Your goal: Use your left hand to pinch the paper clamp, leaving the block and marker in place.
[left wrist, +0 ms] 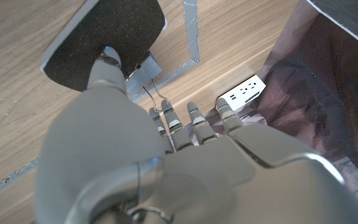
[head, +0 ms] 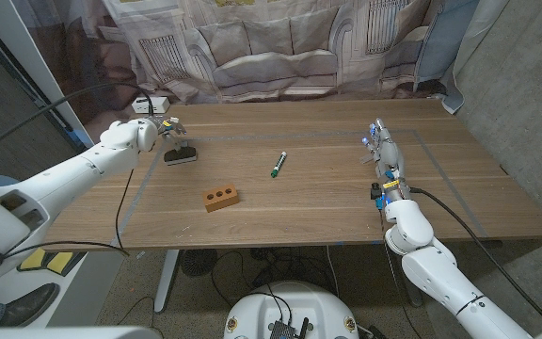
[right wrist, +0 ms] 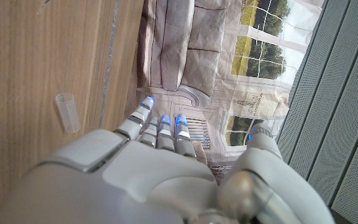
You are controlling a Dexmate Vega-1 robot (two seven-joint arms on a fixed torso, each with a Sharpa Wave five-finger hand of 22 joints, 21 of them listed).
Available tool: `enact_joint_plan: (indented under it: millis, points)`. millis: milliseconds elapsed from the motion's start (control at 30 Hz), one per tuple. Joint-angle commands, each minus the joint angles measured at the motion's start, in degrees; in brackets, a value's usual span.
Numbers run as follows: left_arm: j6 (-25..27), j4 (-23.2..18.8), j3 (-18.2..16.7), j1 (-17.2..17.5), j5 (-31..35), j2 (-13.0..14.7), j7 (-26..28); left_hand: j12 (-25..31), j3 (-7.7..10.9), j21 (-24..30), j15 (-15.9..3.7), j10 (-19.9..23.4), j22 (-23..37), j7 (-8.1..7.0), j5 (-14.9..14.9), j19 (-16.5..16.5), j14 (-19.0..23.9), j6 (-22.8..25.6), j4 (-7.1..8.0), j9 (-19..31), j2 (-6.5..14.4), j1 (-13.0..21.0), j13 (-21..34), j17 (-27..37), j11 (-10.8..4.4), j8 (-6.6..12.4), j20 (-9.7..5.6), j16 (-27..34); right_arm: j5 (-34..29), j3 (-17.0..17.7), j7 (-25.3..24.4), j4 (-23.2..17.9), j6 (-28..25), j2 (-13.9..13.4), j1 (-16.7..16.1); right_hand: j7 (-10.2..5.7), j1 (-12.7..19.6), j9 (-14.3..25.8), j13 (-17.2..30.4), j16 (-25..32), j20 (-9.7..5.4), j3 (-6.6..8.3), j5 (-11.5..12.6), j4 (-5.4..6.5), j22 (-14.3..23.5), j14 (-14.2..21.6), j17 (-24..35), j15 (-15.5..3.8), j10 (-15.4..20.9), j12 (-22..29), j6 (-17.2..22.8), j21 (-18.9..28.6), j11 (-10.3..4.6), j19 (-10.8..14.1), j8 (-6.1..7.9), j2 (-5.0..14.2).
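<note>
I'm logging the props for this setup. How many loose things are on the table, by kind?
Paper clamp: 1, black, under the left hand
Block: 1, brown
Marker: 1, green-capped
Clear tube: 1, in the right wrist view
Total: 4
</note>
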Motion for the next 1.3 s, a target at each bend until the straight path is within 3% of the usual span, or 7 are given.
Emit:
enact_joint_plan:
  millis: [33, 833, 1300]
  points:
    - [0.74, 0.10, -0.21, 0.70, -0.90, -0.25, 1.67, 0.62, 0.52, 0.27, -1.75, 1.62, 0.09, -0.17, -0.53, 0.66, 1.33, 2.25, -0.24, 0.09, 0.35, 0.99, 0.10, -0.06, 0.00, 0.72, 0.14, 0.33, 0.50, 0.17, 0.13, -0.44, -0.69, -0.36, -0.12, -0.24, 0.43, 0.23, 0.27, 0.04, 0.13, -0.19, -0.01, 0.11, 0.12, 0.19, 0.27, 0.39, 0.15, 0.05, 0.04, -0.06, 0.22, -0.24, -0.15, 0.09]
    - [2.09, -0.34, -0.86, 1.56, -2.16, -0.62, 5.25, 1.40, 2.10, 0.40, -2.62, 9.03, 0.12, -0.93, -3.81, 3.48, 5.35, 10.09, -0.16, 0.09, 2.54, 2.56, 0.12, -0.18, -0.43, 1.34, 0.16, 0.48, 0.65, 0.11, 0.16, -0.08, -0.51, -0.29, -0.07, -0.20, 0.39, 0.23, 0.28, 0.04, 0.16, -0.27, 0.00, 0.14, 0.12, 0.20, 0.30, 0.44, 0.16, 0.04, 0.10, -0.03, 0.25, -0.28, -0.14, 0.14]
    - [3.47, -1.83, -0.46, 1.95, -1.45, -0.07, 5.58, 1.39, 3.18, 0.44, -3.06, 12.13, 0.15, -0.44, -5.25, 4.74, 7.27, 13.89, -0.30, 0.11, 3.87, 3.37, 0.17, -0.20, -0.82, 1.42, 0.19, 0.46, 1.03, 0.22, 0.50, 0.14, -0.14, -0.37, -0.22, -0.19, 0.38, 0.23, 0.29, 0.04, 0.20, -0.32, 0.00, 0.13, 0.12, 0.22, 0.30, 0.44, 0.19, 0.04, 0.04, -0.02, 0.23, -0.30, -0.17, 0.13]
